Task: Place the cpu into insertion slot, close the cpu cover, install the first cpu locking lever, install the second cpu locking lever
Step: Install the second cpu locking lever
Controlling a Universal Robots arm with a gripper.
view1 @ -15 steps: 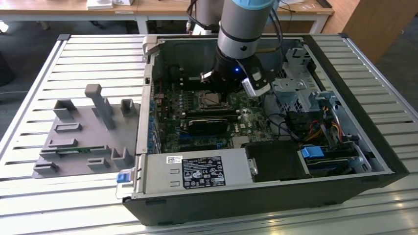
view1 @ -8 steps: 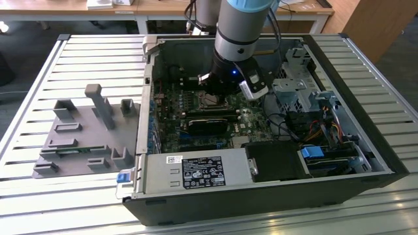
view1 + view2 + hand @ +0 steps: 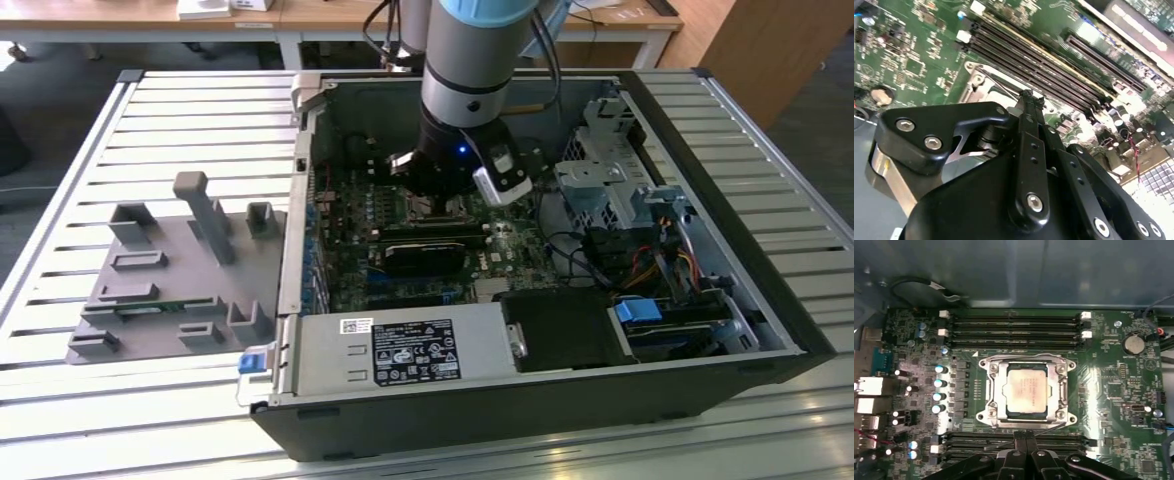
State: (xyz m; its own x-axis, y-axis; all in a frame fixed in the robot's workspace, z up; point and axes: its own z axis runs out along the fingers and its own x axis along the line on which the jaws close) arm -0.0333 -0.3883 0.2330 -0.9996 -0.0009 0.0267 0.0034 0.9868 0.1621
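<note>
A long metal table made of pale ribbed slats carries everything here. An open black computer case lies on its side on the table, towards the exterior view's right, its inside facing up. Just beside the case, towards the exterior view's left, a flat grey fixture plate rests on the slats, with several upright grey posts and small blocks rising from it.

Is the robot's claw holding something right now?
No. The gripper fingers are pressed together with nothing between them, beside the cpu cover. The cpu sits under it.
</note>
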